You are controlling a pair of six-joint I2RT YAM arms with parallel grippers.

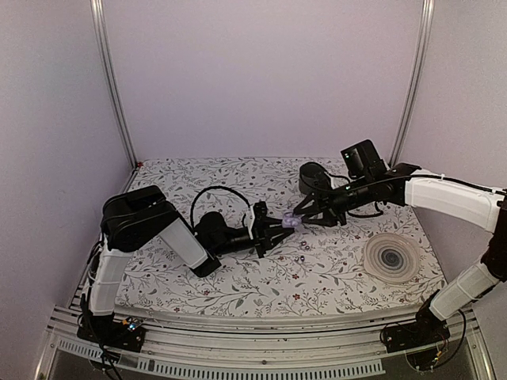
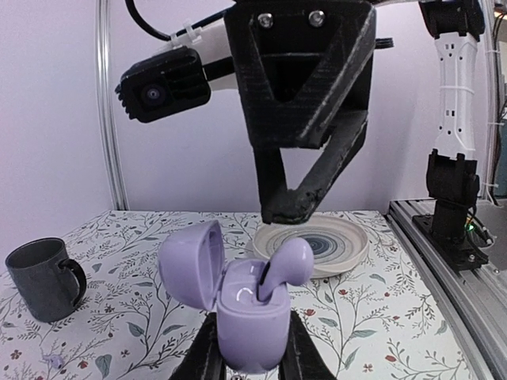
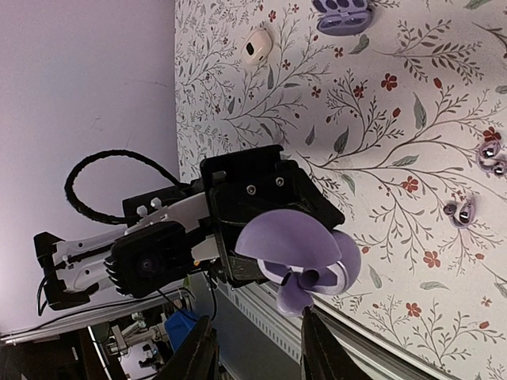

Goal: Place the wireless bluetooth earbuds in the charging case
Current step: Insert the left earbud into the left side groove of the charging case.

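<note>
A lilac charging case (image 2: 249,317) stands upright with its lid (image 2: 190,261) swung open, and my left gripper (image 2: 249,356) is shut on its base. One lilac earbud (image 2: 289,265) sits stem-down in a socket, its head leaning out to the right. My right gripper (image 3: 257,317) hangs just above the case (image 3: 289,245), its jaws open. One finger (image 3: 310,332) is next to the earbud (image 3: 297,297). From the top view both grippers meet at the case (image 1: 289,223) mid-table. Two more small earbuds (image 3: 461,212) lie loose on the cloth.
A dark mug (image 1: 311,176) stands at the back behind the right arm. A striped plate (image 1: 392,257) lies at the right. Another lilac case (image 3: 342,14) and a white one (image 3: 255,46) rest on the floral cloth.
</note>
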